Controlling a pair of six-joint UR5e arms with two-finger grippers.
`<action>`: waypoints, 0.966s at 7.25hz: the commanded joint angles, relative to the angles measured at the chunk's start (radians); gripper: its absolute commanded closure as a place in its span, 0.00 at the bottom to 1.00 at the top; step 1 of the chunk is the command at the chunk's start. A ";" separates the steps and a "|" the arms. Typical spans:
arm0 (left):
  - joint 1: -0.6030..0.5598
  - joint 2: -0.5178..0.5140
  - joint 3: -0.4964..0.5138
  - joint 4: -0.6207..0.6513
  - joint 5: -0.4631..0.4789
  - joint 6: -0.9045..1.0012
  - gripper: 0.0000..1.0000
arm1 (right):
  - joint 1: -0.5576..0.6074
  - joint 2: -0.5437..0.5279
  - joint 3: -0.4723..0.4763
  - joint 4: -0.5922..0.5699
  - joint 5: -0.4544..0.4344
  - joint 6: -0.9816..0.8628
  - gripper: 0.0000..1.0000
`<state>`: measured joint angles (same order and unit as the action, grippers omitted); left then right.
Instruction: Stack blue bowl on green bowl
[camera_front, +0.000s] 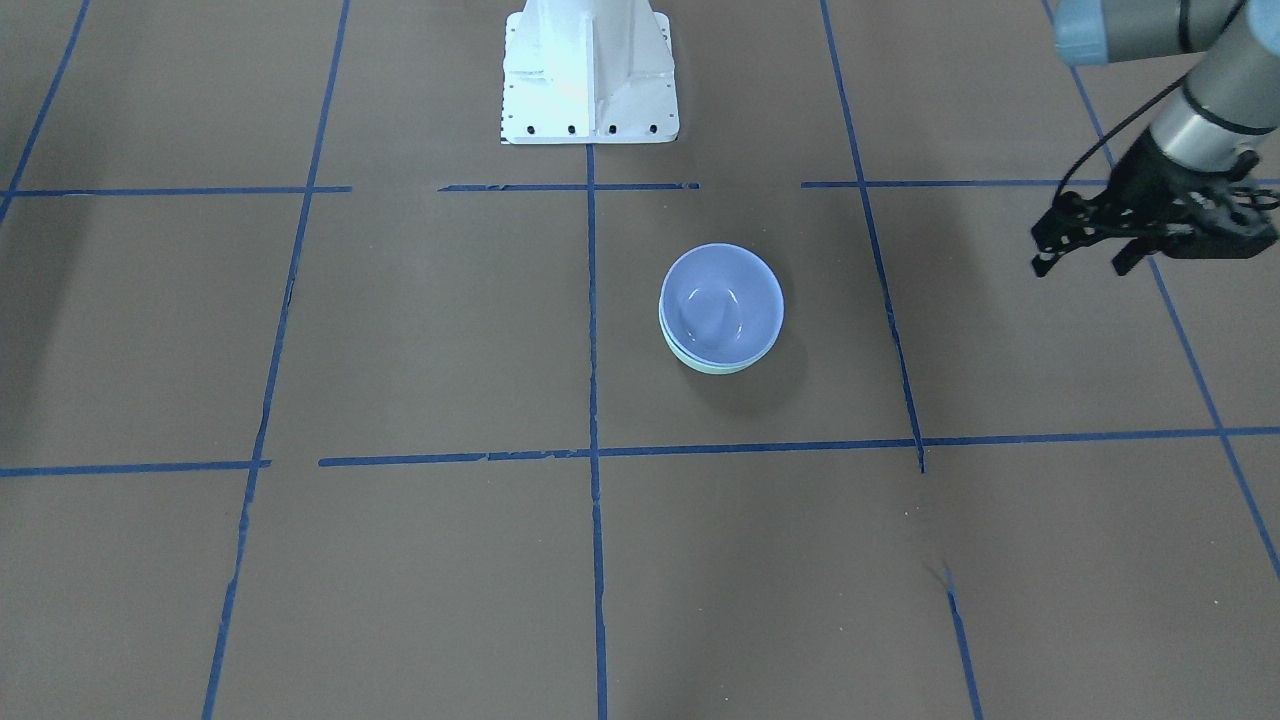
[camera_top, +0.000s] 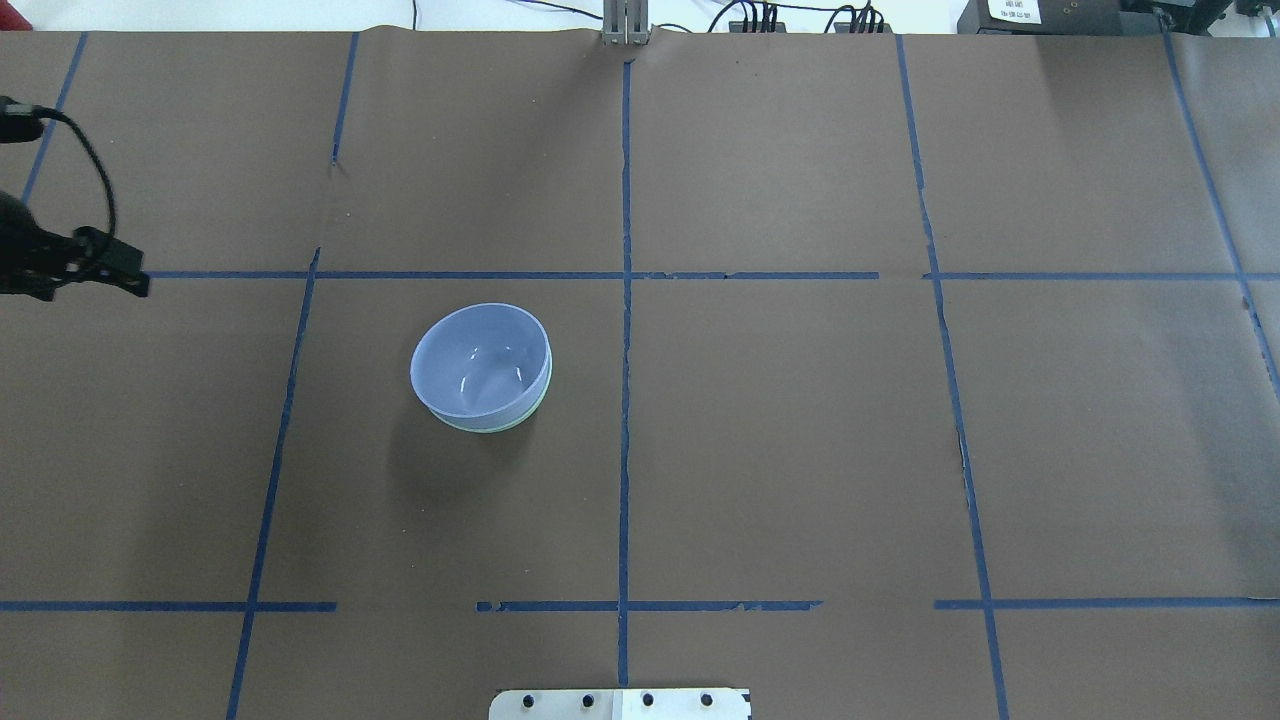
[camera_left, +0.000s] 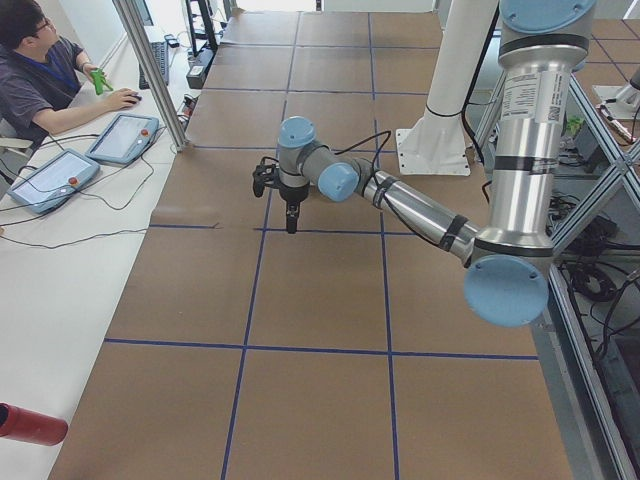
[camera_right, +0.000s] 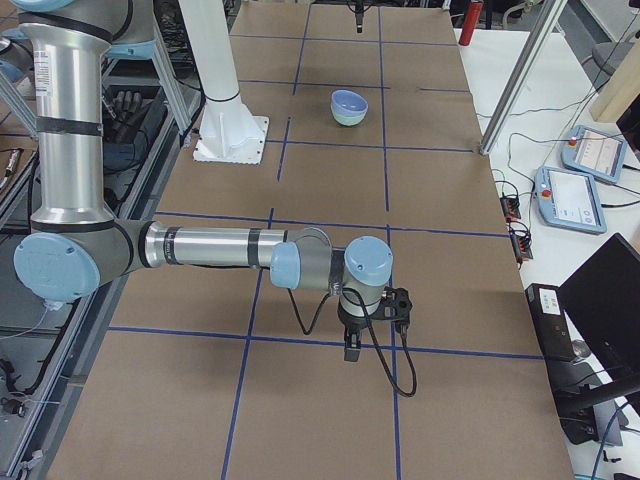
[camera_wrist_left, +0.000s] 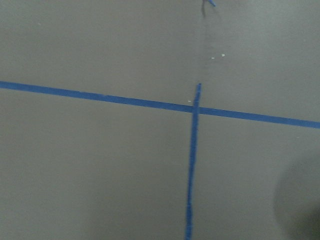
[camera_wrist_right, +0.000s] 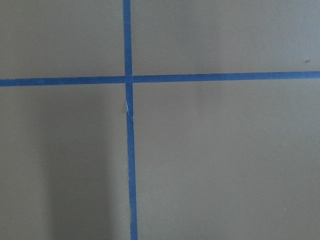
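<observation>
1. Blue bowl (camera_front: 722, 305): a glossy periwinkle bowl that is sitting upright, nested inside the green bowl. The stack is standing just in front of the white robot base (camera_front: 590, 70), slightly toward the robot's left.
2. Green bowl (camera_front: 715, 368): a pale mint bowl that is resting on the tabletop (camera_front: 400, 330) and carrying the blue bowl. Only a thin crescent of its rim is showing beneath the blue one.
3. Left gripper (camera_front: 1080, 265): it is hanging above the tabletop, well apart from the white robot base on the robot's left, and well apart from the bowls. Its fingers (camera_front: 1042, 262) are standing spread apart and are gripping nothing.
4. Right gripper (camera_right: 352, 345): it is pointing down over the tabletop, well apart from the white robot base on the robot's right. It is showing only in the right-end side view, and its fingers are spread wide open.
5. Tabletop covering: brown paper that is lying flat, with blue tape lines (camera_front: 592, 320) dividing it into a grid. Both wrist views are showing only this paper and a tape crossing.
6. Operator (camera_left: 40, 70): a person who is sitting at a side desk, beyond the tabletop's edge opposite the white robot base.
</observation>
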<state>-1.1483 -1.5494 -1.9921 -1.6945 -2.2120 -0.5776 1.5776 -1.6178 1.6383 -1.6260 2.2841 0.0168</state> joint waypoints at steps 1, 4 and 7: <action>-0.237 0.162 0.041 0.003 -0.023 0.476 0.00 | -0.001 0.001 0.000 0.000 0.000 -0.001 0.00; -0.447 0.199 0.151 0.065 -0.081 0.746 0.00 | -0.001 -0.001 0.000 0.000 0.000 -0.001 0.00; -0.449 0.204 0.159 0.073 -0.087 0.673 0.00 | 0.001 -0.001 0.000 0.000 0.000 0.000 0.00</action>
<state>-1.5946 -1.3462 -1.8370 -1.6231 -2.2952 0.1192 1.5772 -1.6179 1.6383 -1.6260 2.2841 0.0163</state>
